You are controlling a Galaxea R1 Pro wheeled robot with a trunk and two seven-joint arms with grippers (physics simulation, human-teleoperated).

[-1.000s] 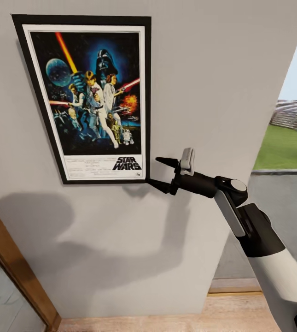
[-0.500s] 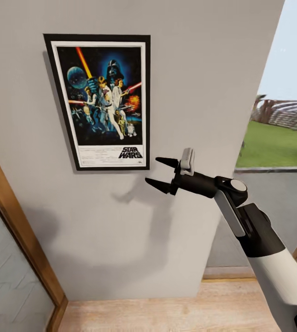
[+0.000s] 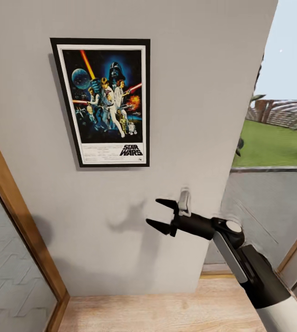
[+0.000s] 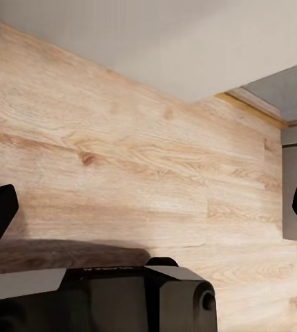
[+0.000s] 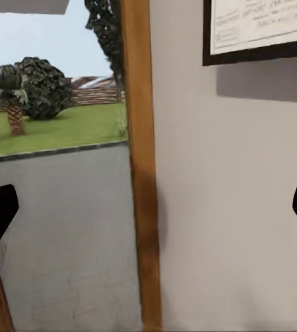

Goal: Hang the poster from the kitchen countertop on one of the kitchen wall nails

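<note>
- The rectangular Star Wars poster (image 3: 104, 102), with its thin black frame, white border and dark blue artwork, sits flat against the plain light grey wall (image 3: 199, 92), roughly upright and a little skewed in the head view.
- Nothing holds the poster: the right pincer (image 3: 160, 215) is below it and off to its right, apart from it, with a strip of bare wall between.
- The right pincer is released, its two black fingers spread with nothing between them; the right wrist view confirms this, with a dark fingertip at each edge and the poster's lower corner (image 5: 259, 31) beyond the gap.
- The left pincer (image 4: 148, 214) is also spread wide and empty, pointing down at the pale wooden floor (image 4: 121, 159).
- No nail head is visible; if one carries the poster, the frame hides it.
- Judging from this, the pick-up and the hanging look done, since the poster stays on the wall with no grip on it.
- What seems left is little: drawing the right arm clear without brushing the frame, and seeing that the poster hangs steady.
- A wooden door frame (image 3: 19, 221) stands to the left of the wall, and grass (image 3: 277, 147) shows outdoors to the right.
</note>
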